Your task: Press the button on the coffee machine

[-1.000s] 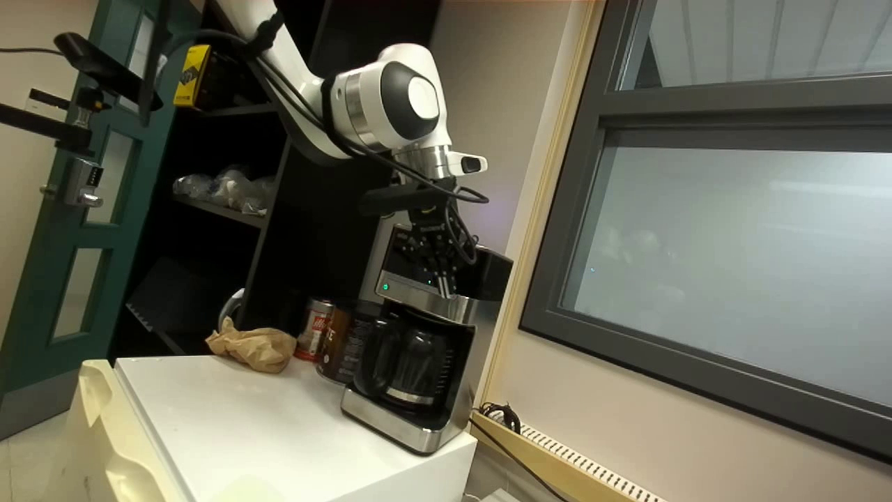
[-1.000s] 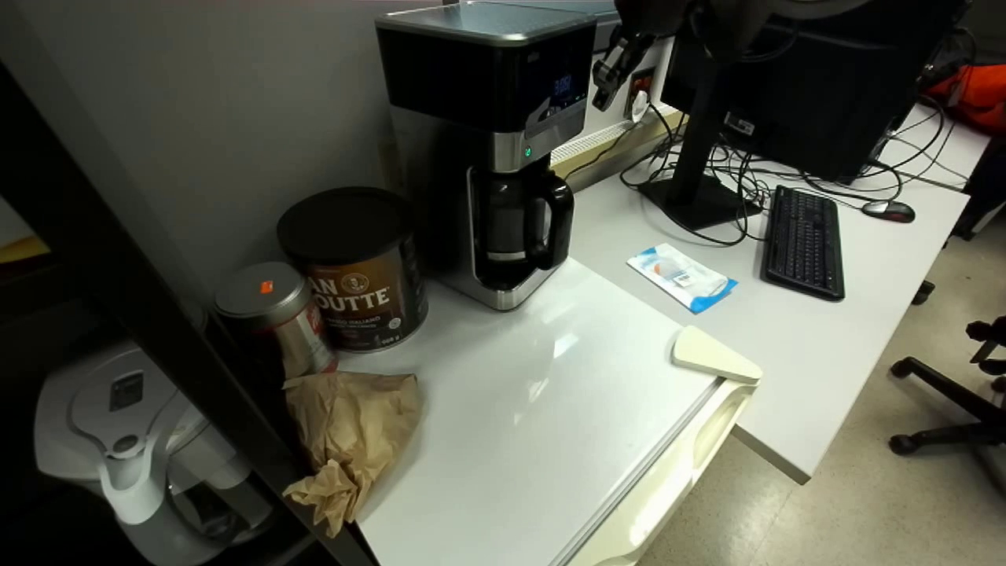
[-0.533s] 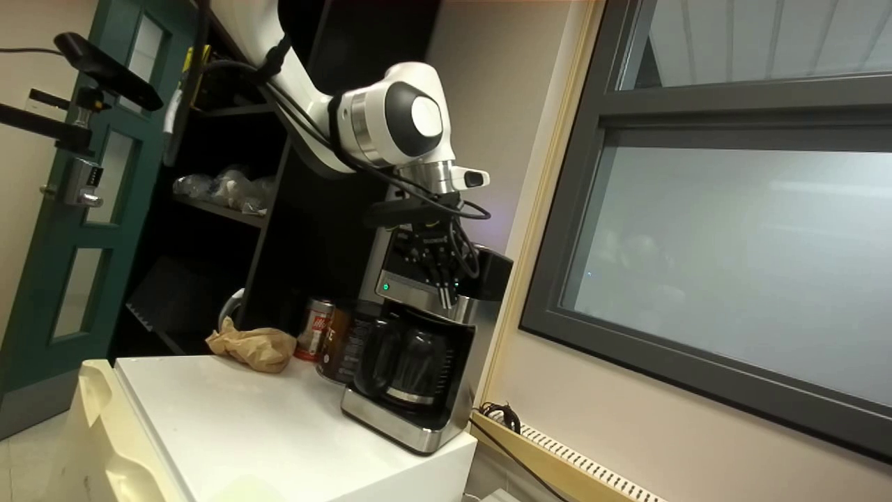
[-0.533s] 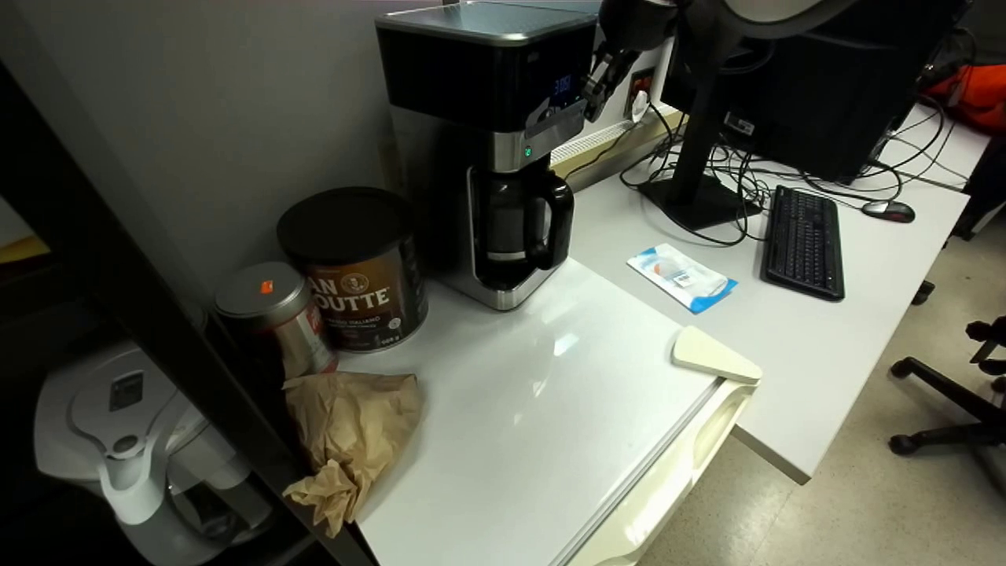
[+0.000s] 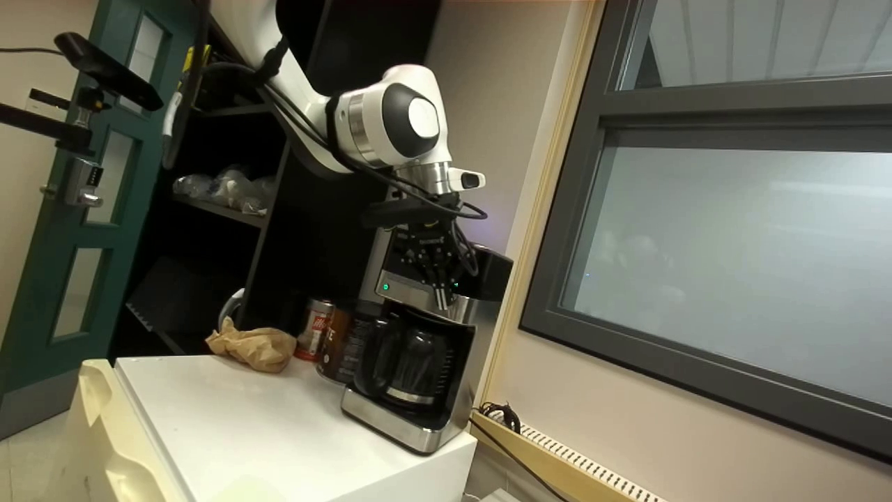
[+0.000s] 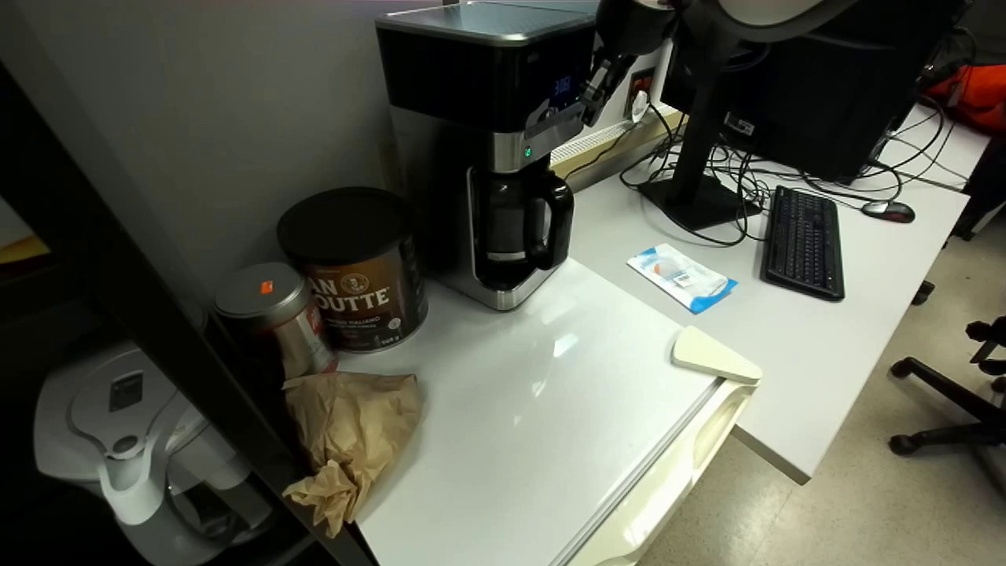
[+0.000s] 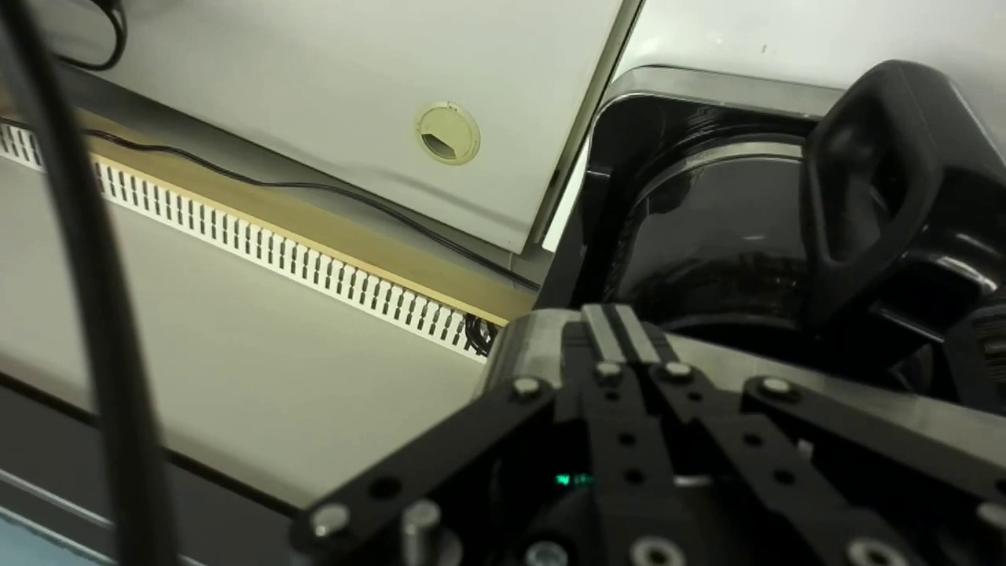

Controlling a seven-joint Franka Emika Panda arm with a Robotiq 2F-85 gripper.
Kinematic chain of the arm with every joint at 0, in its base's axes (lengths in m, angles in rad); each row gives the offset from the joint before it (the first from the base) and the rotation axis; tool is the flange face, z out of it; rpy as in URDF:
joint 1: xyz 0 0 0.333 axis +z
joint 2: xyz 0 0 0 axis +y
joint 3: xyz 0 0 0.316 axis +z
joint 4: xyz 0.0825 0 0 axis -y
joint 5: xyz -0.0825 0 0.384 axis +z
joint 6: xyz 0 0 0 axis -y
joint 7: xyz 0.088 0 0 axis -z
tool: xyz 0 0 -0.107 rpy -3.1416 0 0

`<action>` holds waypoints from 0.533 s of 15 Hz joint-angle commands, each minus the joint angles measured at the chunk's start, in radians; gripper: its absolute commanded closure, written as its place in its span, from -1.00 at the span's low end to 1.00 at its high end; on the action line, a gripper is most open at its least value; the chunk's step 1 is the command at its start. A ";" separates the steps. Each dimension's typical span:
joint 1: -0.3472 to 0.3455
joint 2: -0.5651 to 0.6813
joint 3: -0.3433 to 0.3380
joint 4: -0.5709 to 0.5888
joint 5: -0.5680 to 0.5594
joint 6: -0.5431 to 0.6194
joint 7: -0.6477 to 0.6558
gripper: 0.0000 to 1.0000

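Observation:
The coffee machine is boxy and black with a silver band. It stands upright on the white cabinet in both exterior views [image 5: 390, 420] [image 6: 471, 86]. Its dark carafe [image 5: 418, 366] is in place and also fills the upper right of the wrist view [image 7: 723, 236]. A green-lit button [image 5: 385, 286] shows on the band, also in an exterior view [image 6: 528, 152]. My gripper [image 5: 442, 298] is shut and empty, fingertips down at the band's far end from that button. It also shows in an exterior view [image 6: 591, 108] and the wrist view [image 7: 618, 334]. Whether the tips touch is unclear. The gripper partly hides the front panel.
A brown coffee can [image 6: 365, 295], a smaller silver-red can [image 6: 275, 314] and a crumpled paper bag [image 6: 354, 440] stand beside the machine on the white cabinet [image 6: 503, 472]. A wall and window [image 5: 732, 258] lie close behind. A monitor [image 6: 786, 94] and keyboard [image 6: 802, 236] are on the adjoining desk.
My gripper has come down along the machine's front and closer to it, then shifted slightly further toward the machine in the last half second. The machine has not moved.

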 commanded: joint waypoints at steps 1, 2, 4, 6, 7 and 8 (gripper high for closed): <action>0.059 -0.109 -0.043 -0.181 -0.045 0.014 -0.010 1.00; 0.072 -0.134 -0.049 -0.230 -0.065 0.025 -0.008 1.00; 0.101 -0.183 -0.068 -0.322 -0.111 0.042 -0.001 1.00; 0.124 -0.234 -0.081 -0.409 -0.155 0.064 0.003 1.00; 0.132 -0.259 -0.087 -0.453 -0.178 0.082 0.007 1.00; 0.138 -0.286 -0.092 -0.495 -0.200 0.100 0.009 1.00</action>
